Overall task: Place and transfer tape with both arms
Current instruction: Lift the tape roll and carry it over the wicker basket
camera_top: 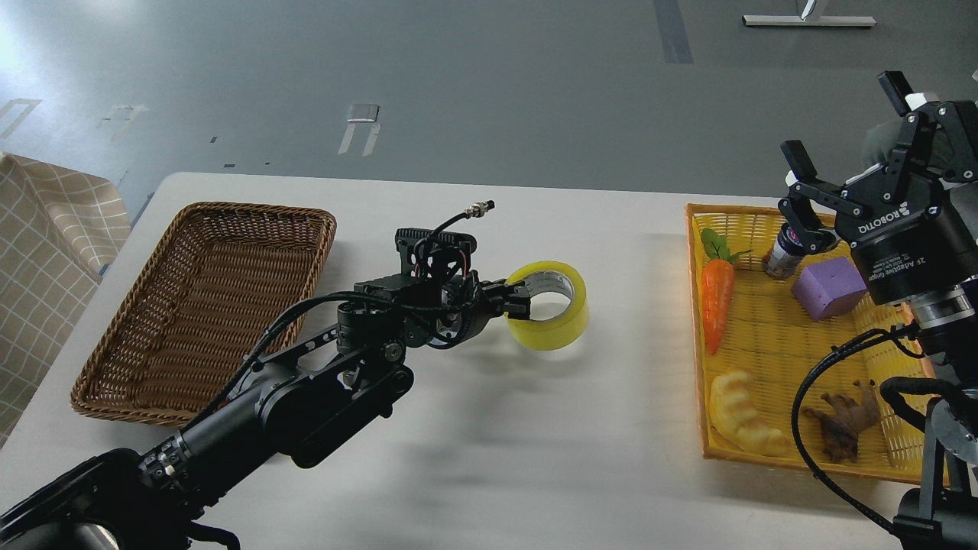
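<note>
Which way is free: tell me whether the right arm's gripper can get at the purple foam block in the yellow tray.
Probably yes. The right gripper hangs open above the yellow tray, and the purple foam block lies uncovered just below it, with only the small dark bottle close beside.

Bare bench [581, 428] between wicker basket [206, 305] and yellow tray [697, 336]: wide open lane. Only the tape [552, 307] on the left gripper [519, 303] sits in it. Tray crowded: carrot [718, 302], purple block [829, 287], bread toy [741, 416].
</note>
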You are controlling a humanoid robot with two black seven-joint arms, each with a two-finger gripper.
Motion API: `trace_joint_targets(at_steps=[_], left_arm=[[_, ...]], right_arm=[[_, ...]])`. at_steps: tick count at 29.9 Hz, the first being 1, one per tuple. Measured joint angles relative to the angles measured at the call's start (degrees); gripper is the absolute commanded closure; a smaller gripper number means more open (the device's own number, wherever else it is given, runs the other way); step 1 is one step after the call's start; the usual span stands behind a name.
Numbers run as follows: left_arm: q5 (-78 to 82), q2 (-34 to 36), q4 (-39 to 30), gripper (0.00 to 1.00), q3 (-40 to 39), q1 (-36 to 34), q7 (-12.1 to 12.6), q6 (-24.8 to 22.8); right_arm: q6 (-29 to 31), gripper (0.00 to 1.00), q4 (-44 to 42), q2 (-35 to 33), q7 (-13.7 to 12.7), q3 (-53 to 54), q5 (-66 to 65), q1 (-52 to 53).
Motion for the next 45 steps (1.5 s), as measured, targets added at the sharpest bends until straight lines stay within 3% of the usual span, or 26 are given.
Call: trace_joint_targets(at_steps=[9,18,24,29,34,45], left_arm=[[-8.5,9.7,-7.8,0.94,-0.8,-7.5,0.7,0.0],[-20.9,31.1,-15.3,1.0,-1.0,-11.5,0.5,0.0],[-25.7,43.6,-17.9,1.0,-1.5,-10.0,-0.2,0.0],[-26.7,49.5,-18.1,1.0,-1.8,-6.9,-2.1,0.0],[-26.2,53.0,-17.2,1.0,-1.6,-2.2,-2.9,0.0],[-25.2,57.6,-13.3,1.0,-1.1,3.8,-7.3,0.0]], right_arm=[[0.0,0.0,-0.2,0.0,0.0,0.0,0.0,0.3],[0.0,0.0,-0.2,0.0,0.0,0.0,-0.1,0.6],[0.0,0.0,-0.2,0.0,0.0,0.0,-0.1,0.4],[0.0,0.0,-0.9,0.0,0.0,0.0,-0.3,0.7],[0.0,0.0,-1.8,0.0,0.0,0.0,-0.4,0.9],[0.0,0.0,-2.2,0.0,0.0,-0.1,-0.4,0.9]])
